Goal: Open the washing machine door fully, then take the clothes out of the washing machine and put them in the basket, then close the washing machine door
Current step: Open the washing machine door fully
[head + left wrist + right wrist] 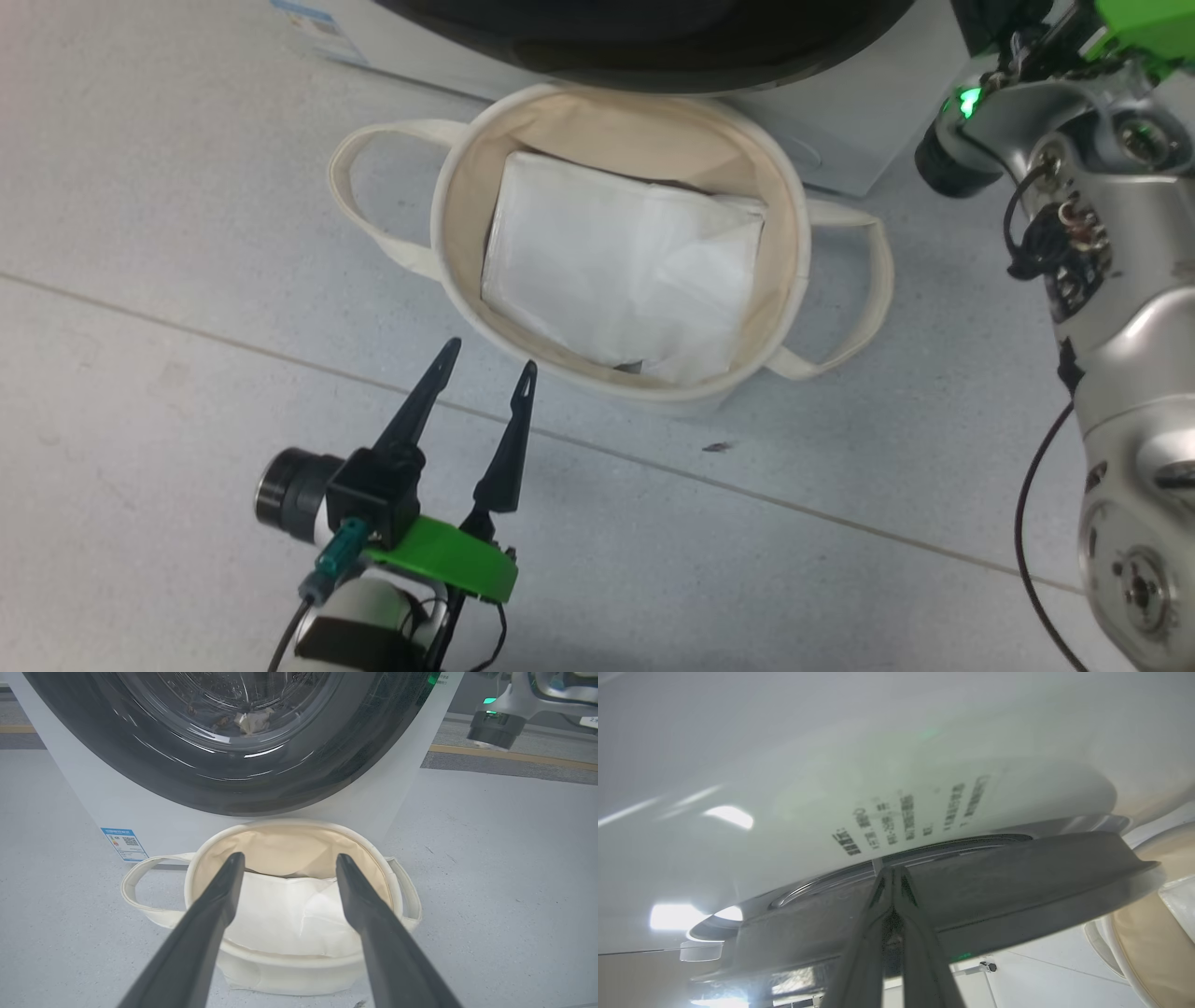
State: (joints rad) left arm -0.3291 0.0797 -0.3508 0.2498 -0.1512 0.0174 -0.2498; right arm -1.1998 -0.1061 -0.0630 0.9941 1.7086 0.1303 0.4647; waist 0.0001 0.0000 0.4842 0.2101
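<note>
Head view: at the lower left my left gripper [492, 355] hangs over the floor [187, 280]. Its two dark fingers are spread wide with nothing between them, and the tips point at the near wall of the basket [439, 233], just short of it. The basket stands on the floor in the middle, close against the front of the washing machine [840, 140] and right under the washing machine door [653, 56], whose black rim runs along the top. A flat white sheet [616, 266] lies in the basket, and a loop handle sticks out at each side. At the right my right arm [1111, 280] reaches up beside the machine.

Left wrist view: a small blue label [124, 843] sits low on the machine's white front at the left. Through the door's glass I see the clothes [252, 721], a pale crumpled piece inside the drum.

Right wrist view: my right gripper [892, 870] has its fingers pressed together on nothing. The tips are at the seam where the door's rim meets the white front, just below the printed text [906, 821]. I cannot tell whether the door is latched or slightly ajar.
</note>
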